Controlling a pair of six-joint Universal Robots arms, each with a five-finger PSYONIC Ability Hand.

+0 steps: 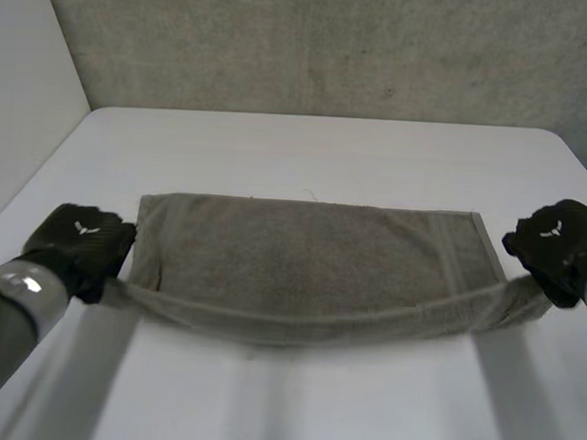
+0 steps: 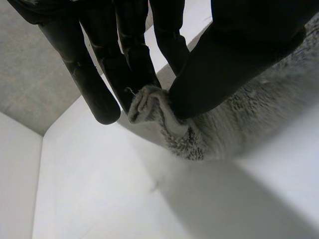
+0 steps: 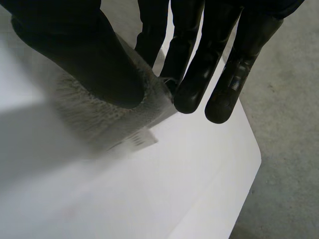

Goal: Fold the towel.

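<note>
- The towel (image 1: 301, 260) lay across the middle of the tabletop (image 1: 318, 152). Its 12 o'clock half was flat, and its 6 o'clock edge was lifted and sagging between the two hands.
- The sag suggested soft, light, limp terry cloth. It would likely droop wherever unsupported, so the near corners seemed the right places to hold, with the edge pulled taut.
- The left hand (image 1: 78, 242), at the towel's 9 o'clock side, pinched the bunched near corner between thumb and fingers, its arm reaching in low.
- The right hand (image 1: 561, 246), at 3 o'clock, clamped the other near corner between thumb and fingers, well above the tabletop.
</note>
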